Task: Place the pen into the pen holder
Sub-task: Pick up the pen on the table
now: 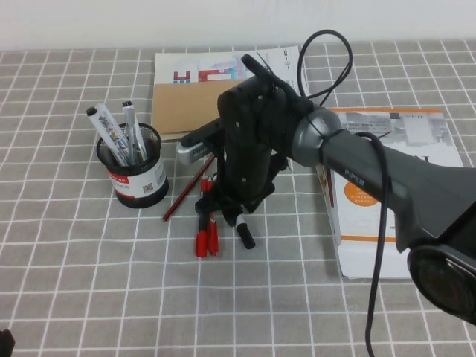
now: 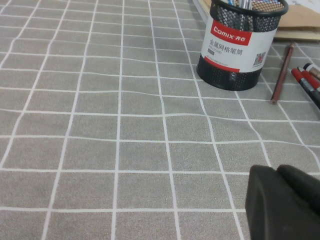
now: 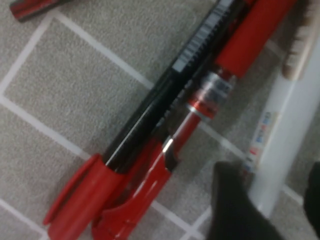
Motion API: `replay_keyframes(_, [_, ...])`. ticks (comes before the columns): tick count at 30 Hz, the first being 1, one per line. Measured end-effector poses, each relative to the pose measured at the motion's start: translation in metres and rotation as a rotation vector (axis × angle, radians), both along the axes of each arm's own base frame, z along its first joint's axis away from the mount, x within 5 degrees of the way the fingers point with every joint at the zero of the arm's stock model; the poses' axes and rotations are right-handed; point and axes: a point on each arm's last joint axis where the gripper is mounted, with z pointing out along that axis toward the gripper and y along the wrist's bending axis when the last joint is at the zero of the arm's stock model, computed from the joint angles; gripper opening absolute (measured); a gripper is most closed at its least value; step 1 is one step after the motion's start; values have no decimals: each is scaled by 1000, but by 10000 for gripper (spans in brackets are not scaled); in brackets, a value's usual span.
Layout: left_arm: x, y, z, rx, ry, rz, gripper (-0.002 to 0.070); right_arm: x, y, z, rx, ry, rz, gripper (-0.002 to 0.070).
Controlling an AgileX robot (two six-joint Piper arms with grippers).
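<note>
The pen, a thick white marker with a black end, lies on the cloth mid-table, mostly hidden under my right arm. In the right wrist view its white barrel runs between the two fingers of my right gripper, which is open and straddles it low over the cloth. In the high view that gripper is down over the pens. The black mesh pen holder stands to the left with several pens in it; it also shows in the left wrist view. My left gripper is shut and empty, raised above the cloth at the near left.
Two red pens lie beside the marker, and a thin red pencil lies between them and the holder. A brown notebook lies behind, and a white-and-orange book on the right. The silver piece is part of my right arm.
</note>
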Motion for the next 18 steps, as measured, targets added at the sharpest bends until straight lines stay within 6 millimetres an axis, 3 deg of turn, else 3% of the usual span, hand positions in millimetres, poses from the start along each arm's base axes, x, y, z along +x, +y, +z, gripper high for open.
replay_keyframes(6, [0,0,0,0,0,0,-5,0,0,-1,-1,0,2,103])
replay_keyframes(14, [0,0,0,0,0,0,-5,-8,4,6,71,61,-6,101])
replay_keyframes(18, [0,0,0,0,0,0,-5,-26,-6,20,70,90,-2,101])
